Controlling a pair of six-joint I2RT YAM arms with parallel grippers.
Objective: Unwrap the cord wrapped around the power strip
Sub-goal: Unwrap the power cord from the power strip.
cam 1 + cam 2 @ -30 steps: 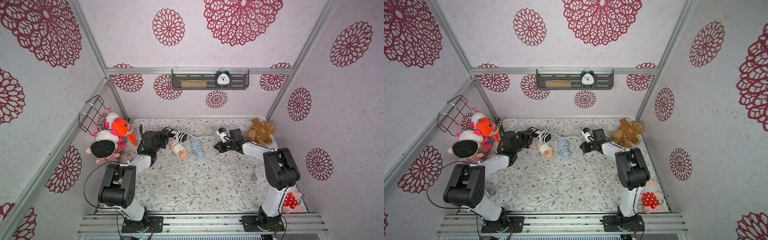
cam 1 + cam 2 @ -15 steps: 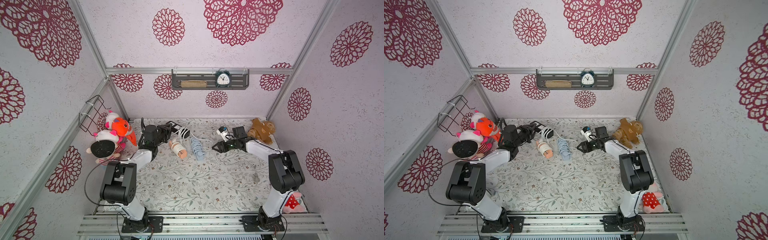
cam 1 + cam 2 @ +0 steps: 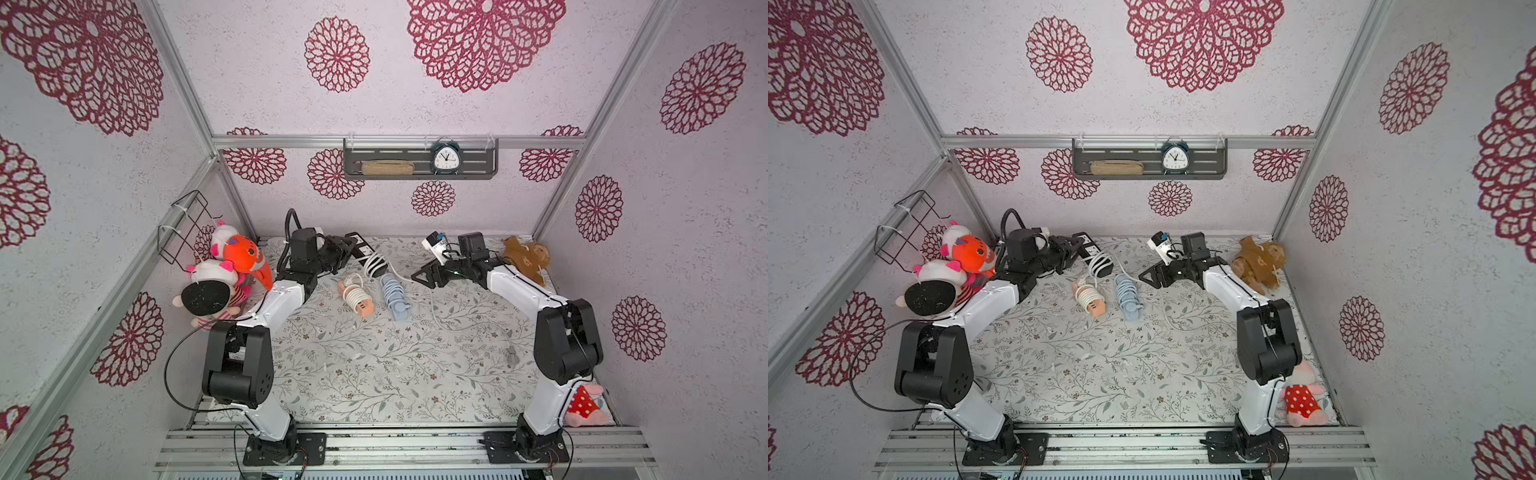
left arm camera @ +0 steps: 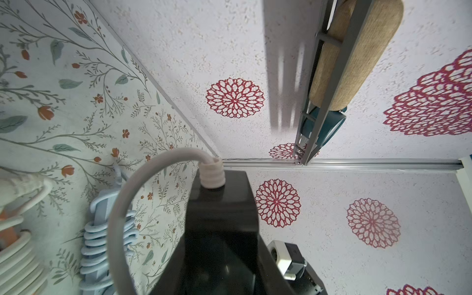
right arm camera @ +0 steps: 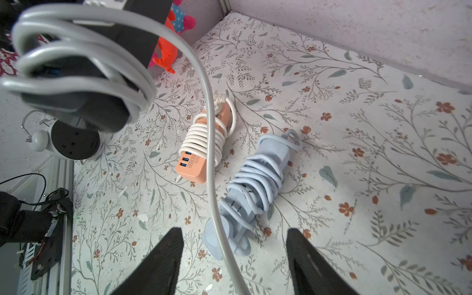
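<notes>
Black power strip (image 3: 359, 243), its pale cord (image 3: 374, 264) coiled round it, sits clamped in your left gripper (image 3: 344, 249) at the far left; further right, your right gripper (image 5: 235, 231) stands open, loose cord passing between its fingers (image 5: 163, 255).

A grey cord (image 4: 120, 204) loops out of the end of the black strip (image 4: 222, 229); a cord-wound blue strip (image 4: 102, 242) lies on the bench (image 4: 63, 107).

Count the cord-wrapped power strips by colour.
Black strip: 1
Orange strip: 1
Blue strip: 1
Total: 3
</notes>
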